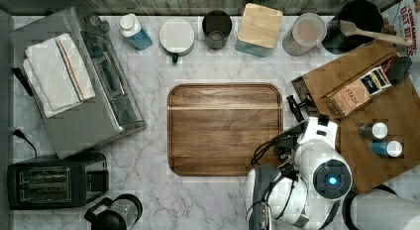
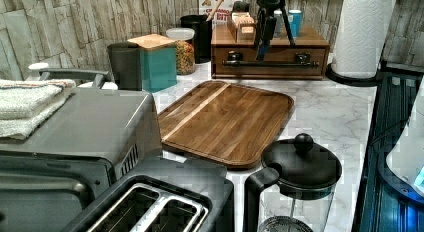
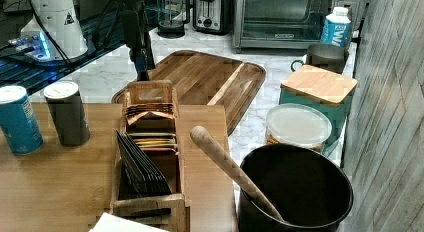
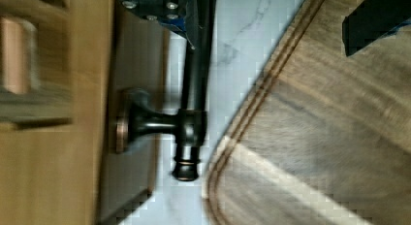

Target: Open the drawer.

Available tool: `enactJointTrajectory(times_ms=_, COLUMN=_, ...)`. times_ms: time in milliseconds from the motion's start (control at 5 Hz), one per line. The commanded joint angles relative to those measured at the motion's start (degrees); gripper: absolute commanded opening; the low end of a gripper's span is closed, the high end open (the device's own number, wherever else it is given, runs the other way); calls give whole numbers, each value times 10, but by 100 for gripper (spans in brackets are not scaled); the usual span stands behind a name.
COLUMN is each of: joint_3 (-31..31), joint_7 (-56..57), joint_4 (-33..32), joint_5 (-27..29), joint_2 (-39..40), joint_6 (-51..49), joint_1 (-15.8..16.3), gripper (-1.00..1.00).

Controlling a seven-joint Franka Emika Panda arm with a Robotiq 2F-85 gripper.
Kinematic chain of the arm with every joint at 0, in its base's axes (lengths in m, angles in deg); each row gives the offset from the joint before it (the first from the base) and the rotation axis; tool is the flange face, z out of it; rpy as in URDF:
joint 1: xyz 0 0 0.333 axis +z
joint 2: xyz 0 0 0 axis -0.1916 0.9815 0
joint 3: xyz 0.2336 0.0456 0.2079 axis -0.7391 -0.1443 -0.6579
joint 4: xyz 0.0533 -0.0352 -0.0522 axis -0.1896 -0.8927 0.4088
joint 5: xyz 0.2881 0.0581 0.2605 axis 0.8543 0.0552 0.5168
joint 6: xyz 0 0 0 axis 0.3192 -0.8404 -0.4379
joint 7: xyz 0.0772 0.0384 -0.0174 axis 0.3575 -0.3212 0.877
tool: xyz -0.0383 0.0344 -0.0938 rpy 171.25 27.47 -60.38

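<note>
A: State the location of the drawer (image 2: 270, 59).

B: In the left view it sits at the upper centre of the frame, in the front of a wooden box at the back of the marble counter (image 2: 330, 109). Its front panel appears flush with the box. The black bar handle (image 2: 272, 64) runs across the panel on two posts.

A: Position of the gripper (image 2: 261, 51)?

B: In the left view it hangs directly in front of the drawer, its tips above handle level, near the handle's midpoint. In the top view the gripper (image 1: 296, 107) lies right of centre, between the cutting board (image 1: 225, 128) and the box.

A: Finger condition?

B: In the wrist view one finger (image 4: 162, 11) is above the handle (image 4: 194, 84) at the frame's upper part; the other finger appears at the upper right, over the cutting board (image 4: 320, 137). The jaws stand apart, with the bar below one finger. They do not grip the bar.

A: Items on the box?

B: In the right view, a tea organiser (image 3: 147, 147) and two canisters (image 3: 42, 117).
</note>
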State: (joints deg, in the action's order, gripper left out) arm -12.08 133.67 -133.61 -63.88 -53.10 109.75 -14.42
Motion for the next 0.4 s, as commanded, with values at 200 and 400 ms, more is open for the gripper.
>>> enactJointTrajectory(times_ms=200, joint_3=55, joint_7=100, joint_4=25, joint_5=63, joint_2=1, joint_6=39, joint_1=13, gripper=100)
enactJointTrajectory(times_ms=400, joint_3=45, joint_7=130, joint_4=42, joint_5=101, joint_2=19, joint_6=26, joint_1=-3, gripper=100)
